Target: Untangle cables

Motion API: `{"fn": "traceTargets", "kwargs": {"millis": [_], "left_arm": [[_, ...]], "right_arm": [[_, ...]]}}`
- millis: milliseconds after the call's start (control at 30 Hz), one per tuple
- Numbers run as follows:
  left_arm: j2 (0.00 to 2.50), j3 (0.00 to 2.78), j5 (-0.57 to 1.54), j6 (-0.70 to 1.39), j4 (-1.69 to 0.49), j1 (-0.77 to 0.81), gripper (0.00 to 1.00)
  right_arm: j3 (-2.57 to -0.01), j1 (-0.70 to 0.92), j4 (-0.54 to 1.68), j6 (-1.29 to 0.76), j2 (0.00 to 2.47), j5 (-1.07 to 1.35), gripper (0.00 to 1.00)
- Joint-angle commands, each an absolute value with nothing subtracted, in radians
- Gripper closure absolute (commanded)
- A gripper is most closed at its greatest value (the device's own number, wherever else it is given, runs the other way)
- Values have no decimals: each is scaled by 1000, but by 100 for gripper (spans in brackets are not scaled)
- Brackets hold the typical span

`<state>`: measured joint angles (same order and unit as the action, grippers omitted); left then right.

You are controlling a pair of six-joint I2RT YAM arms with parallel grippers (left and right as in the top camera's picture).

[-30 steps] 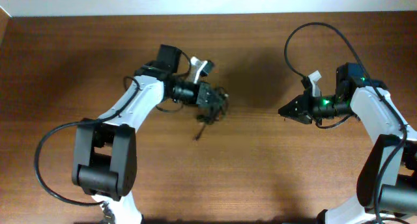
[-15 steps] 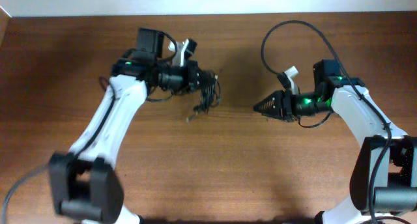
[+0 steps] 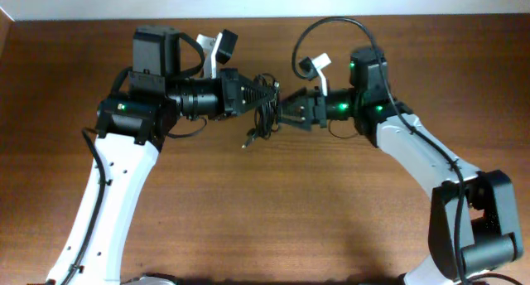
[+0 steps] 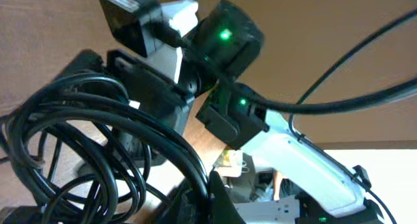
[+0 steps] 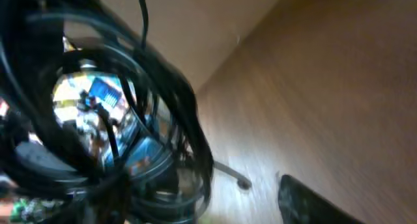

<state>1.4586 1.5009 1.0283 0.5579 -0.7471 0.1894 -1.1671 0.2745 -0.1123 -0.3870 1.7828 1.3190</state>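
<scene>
Thin black cables [image 3: 264, 124] hung in tangled loops, pinched by the left gripper [image 3: 271, 95]; the right gripper [image 3: 283, 113] met them, its opening unclear.

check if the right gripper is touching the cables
Cannot tell. Overhead, the right gripper tip overlaps the cables, but the blurred wrist views show neither contact nor a gap plainly.

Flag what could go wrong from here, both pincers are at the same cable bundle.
1. The cables hang in one tangled clump from the left pincer; if the right pincer catches several loops, pulling may tighten the tangle.
2. The pincers are nearly tip to tip and could collide.
3. The right wrist view is all blurred loops, so singling out one strand looks unreliable.
</scene>
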Motion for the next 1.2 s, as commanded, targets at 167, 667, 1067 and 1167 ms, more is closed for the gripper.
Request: {"fn": "traceTargets", "kwargs": {"millis": [167,667,1067,1167], "left_arm": [[1446,1515,1050,513,-751,187,100],[1522,1301,297,392,-960,209,46],[1780,1296,353,348,-956,440,89],[1838,1296,363,351,-940,463,84]], "right_arm": [[-1176,386,-73,-554,1774,1034,96],[-1177,400,834,-318,1740,450,93],[-1176,392,909,-349,1784,361,42],[-1176,391,874,-396,1803,361,44]]}}
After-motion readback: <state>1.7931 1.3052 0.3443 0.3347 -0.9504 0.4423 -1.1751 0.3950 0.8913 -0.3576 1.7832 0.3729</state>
